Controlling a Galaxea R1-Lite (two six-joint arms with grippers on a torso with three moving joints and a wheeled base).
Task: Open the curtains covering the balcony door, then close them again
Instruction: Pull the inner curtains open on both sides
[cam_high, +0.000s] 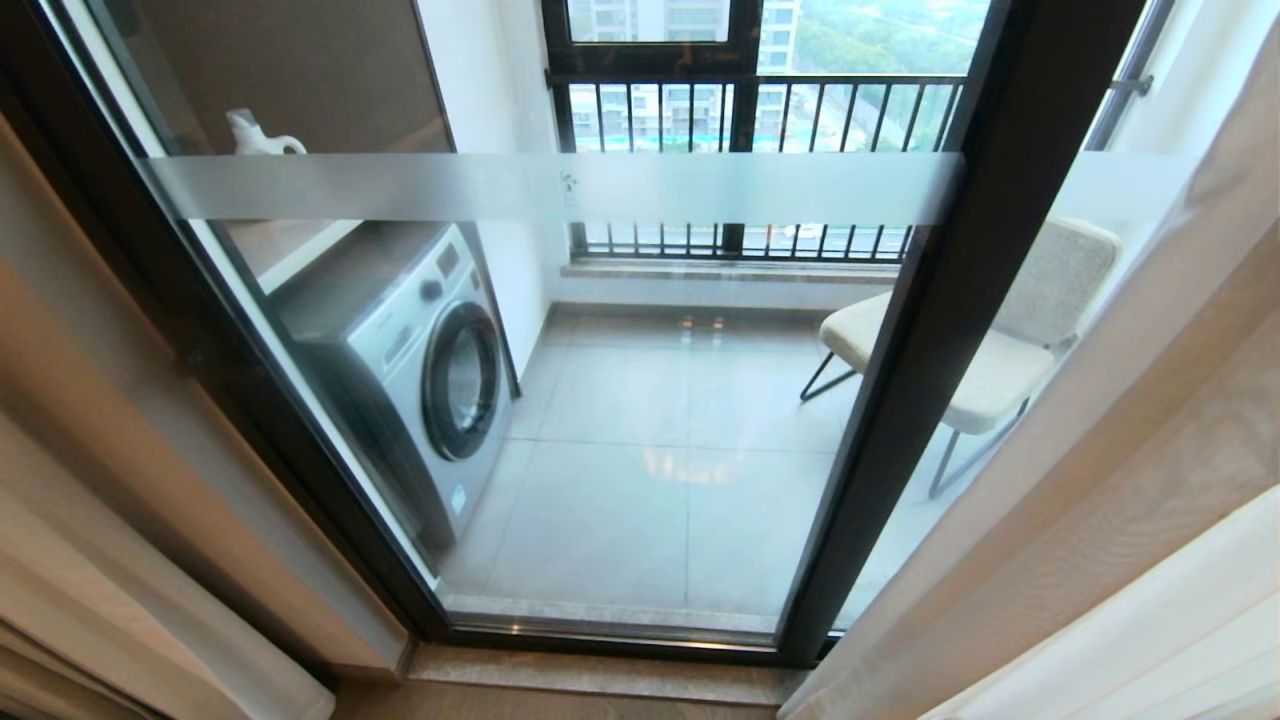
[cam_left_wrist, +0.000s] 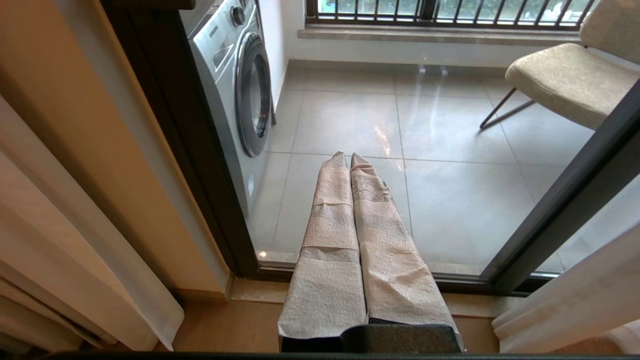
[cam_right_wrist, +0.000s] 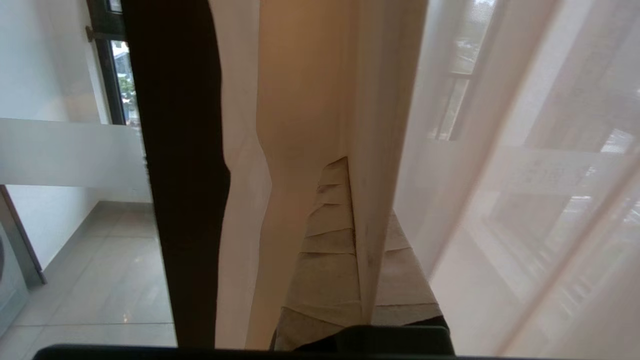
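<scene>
Your right gripper (cam_right_wrist: 350, 165) is clamped on the curtains (cam_right_wrist: 300, 125); the balcony door (cam_right_wrist: 175, 175) frame stands just beside it. Left gripper (cam_left_wrist: 347, 156) closed, empty.

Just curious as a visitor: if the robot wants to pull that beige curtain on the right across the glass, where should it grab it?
Probably the curtain's free vertical edge beside the dark door frame, coming from the glass side. In the right wrist view the right gripper's fingers are already shut on a fold there; pleats hang vertically, so pinching one gives grip.
</scene>
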